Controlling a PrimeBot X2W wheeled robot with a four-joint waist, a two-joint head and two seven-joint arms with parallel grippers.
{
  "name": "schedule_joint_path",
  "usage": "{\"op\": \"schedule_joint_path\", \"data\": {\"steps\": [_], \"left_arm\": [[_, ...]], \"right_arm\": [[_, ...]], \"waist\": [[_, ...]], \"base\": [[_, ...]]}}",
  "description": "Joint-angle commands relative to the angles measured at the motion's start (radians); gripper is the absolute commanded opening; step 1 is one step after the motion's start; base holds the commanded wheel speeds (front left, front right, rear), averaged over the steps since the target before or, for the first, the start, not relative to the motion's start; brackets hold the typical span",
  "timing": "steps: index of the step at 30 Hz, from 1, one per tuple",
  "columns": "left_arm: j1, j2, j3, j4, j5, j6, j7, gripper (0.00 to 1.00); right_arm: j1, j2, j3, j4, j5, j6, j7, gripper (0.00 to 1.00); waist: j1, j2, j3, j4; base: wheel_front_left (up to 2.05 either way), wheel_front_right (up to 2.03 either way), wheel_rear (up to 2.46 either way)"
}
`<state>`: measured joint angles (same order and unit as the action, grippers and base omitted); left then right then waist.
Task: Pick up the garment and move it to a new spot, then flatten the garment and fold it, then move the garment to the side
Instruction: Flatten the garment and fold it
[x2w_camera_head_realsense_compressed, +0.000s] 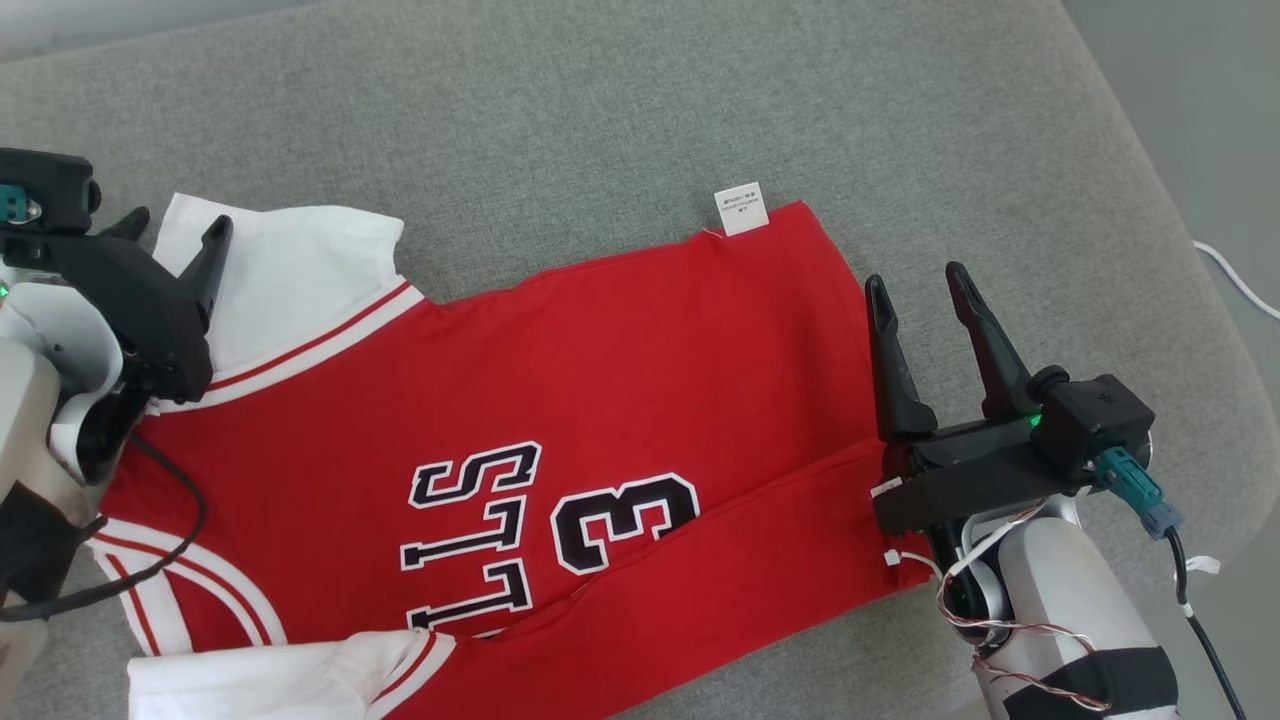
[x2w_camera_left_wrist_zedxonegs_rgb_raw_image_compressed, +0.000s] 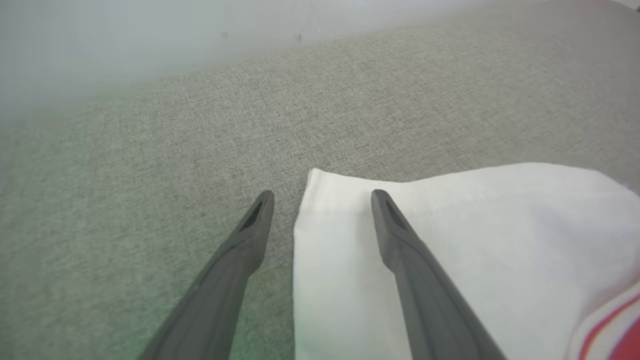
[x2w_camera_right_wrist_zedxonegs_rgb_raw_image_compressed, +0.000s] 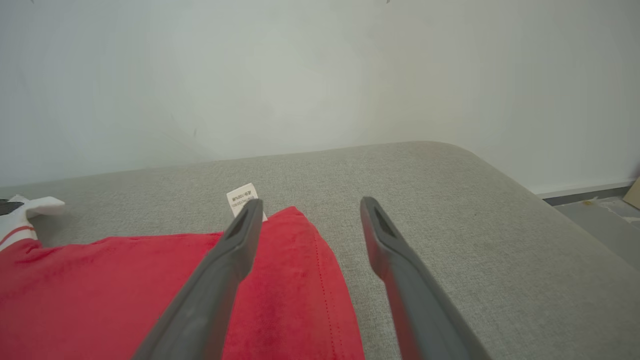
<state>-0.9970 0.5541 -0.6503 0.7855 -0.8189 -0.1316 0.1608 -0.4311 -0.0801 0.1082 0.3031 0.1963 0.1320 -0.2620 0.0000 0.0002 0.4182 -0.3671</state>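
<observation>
We see the jersey (x2w_camera_head_realsense_compressed: 560, 400) spread on the couch (x2w_camera_head_realsense_compressed: 600, 110), red with white sleeves. It lies between our two grippers, its hem toward the right one and its shoulders toward the left one.

The left gripper (x2w_camera_head_realsense_compressed: 178, 222) stands wide apart and holds nothing, poised at the outer edge of the far sleeve (x2w_camera_head_realsense_compressed: 290, 270). In the left wrist view its right finger (x2w_camera_left_wrist_zedxonegs_rgb_raw_image_compressed: 415, 280) is over white cloth and its left finger over bare couch, with the sleeve's edge running between them. We cannot tell whether the tips touch.

The right gripper (x2w_camera_head_realsense_compressed: 916, 278) is likewise spread and empty, at the hem. In its wrist view the left finger is over red cloth and the right one over couch. A white tag (x2w_camera_head_realsense_compressed: 741, 208) sticks out from the jersey's far corner, just beyond that left fingertip.

The jersey's near side is folded over, covering part of the print, and this fold ends beside the right gripper's base. A white cable (x2w_camera_head_realsense_compressed: 1235, 275) lies well off to that gripper's right.
</observation>
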Motion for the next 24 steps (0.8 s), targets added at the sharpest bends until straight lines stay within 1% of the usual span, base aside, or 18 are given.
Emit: {"op": "schedule_joint_path", "data": {"steps": [1,3,4,5,6,9,13,17,18,21,24], "left_arm": [[-0.017,0.005,-0.013,0.01,-0.013,0.002,0.003,1.0],[-0.027,0.007,-0.031,0.018,-0.023,0.002,-0.001,1.0],[-0.031,0.006,-0.039,0.021,-0.024,0.002,-0.003,0.8],[-0.035,0.007,-0.047,0.025,-0.026,0.002,-0.007,0.37],[-0.04,0.007,-0.055,0.027,-0.029,0.002,-0.011,0.0],[-0.048,0.005,-0.083,0.027,-0.039,0.002,-0.042,0.0],[-0.049,0.005,-0.108,0.003,-0.056,0.002,-0.129,0.0],[-0.018,0.029,-0.123,-0.047,-0.071,0.002,-0.227,0.0],[-0.018,0.029,-0.123,-0.047,-0.071,0.002,-0.227,0.0],[-0.001,0.038,-0.133,-0.089,-0.071,0.002,-0.282,0.0],[0.02,0.046,-0.132,-0.126,-0.066,0.003,-0.318,0.0]], "right_arm": [[-0.015,0.005,0.005,0.0,-0.005,-0.002,-0.004,1.0],[-0.021,0.002,0.006,0.005,-0.005,-0.002,-0.004,1.0],[-0.022,0.001,0.007,0.007,-0.005,-0.002,-0.004,1.0],[-0.024,-0.001,0.007,0.012,-0.007,-0.002,-0.004,1.0],[-0.027,-0.003,0.007,0.017,-0.008,-0.002,-0.003,1.0],[-0.036,-0.016,0.008,0.048,-0.012,-0.002,-0.002,1.0],[-0.057,-0.047,0.009,0.114,0.007,-0.002,-0.003,1.0],[-0.109,-0.089,0.016,0.199,0.039,-0.002,-0.002,1.0],[-0.109,-0.089,0.016,0.199,0.039,-0.002,-0.002,1.0],[-0.155,-0.128,0.025,0.27,0.079,-0.002,0.005,1.0],[-0.2,-0.169,0.044,0.339,0.107,-0.002,0.036,1.0]], "waist": [[0.0,-0.0002,0.008,0.0],[0.0,-0.0002,0.013,-0.001],[0.0,-0.0002,0.016,-0.001],[0.0,-0.0002,0.017,-0.001],[0.0,-0.0002,0.019,0.0],[0.0,-0.0002,0.013,0.009],[0.0,-0.0002,-0.011,0.033],[0.0,-0.0002,-0.035,0.062],[0.0,-0.0002,-0.035,0.062],[0.0,-0.0002,-0.046,0.092],[0.0,-0.0002,-0.051,0.124]], "base": [[0.0,0.0,0.0],[0.0,0.0,0.0],[0.0,0.0,0.0],[0.0,0.0,0.0],[0.0,0.0,0.0],[0.0,0.0,0.0],[0.0,0.0,0.0],[0.0,0.0,0.0],[0.0,0.0,0.0],[0.0,0.0,0.0],[0.0,0.0,0.0]]}}
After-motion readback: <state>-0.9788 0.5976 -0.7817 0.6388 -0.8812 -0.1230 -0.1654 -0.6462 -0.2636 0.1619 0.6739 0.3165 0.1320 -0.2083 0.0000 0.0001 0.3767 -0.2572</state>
